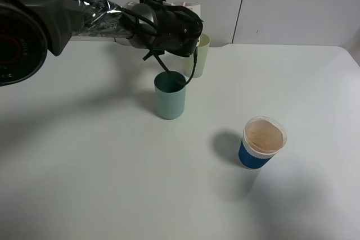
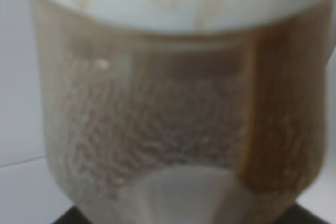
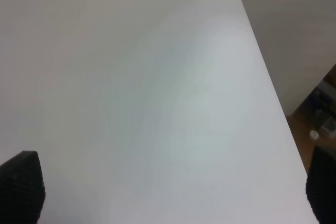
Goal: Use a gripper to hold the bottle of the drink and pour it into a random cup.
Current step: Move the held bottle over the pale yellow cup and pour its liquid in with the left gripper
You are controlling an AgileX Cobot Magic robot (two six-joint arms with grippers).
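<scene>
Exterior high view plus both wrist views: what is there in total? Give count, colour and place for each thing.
bottle: one, clear with brownish contents and a white rim, held up at the far side of the table; fills the left wrist view
pale yellow-green cup: one, far side, partly hidden behind the left gripper
teal cup: one, teal-green, upright near the table's middle, in front of the pale cup
blue cup: one, blue with a white rim, brownish inside, upright, right of and nearer than the teal cup
table: one, white
left gripper: one, black, jaws shut on the bottle, reaching in from the left
right gripper: one, black, jaws open over bare table near its edge
</scene>
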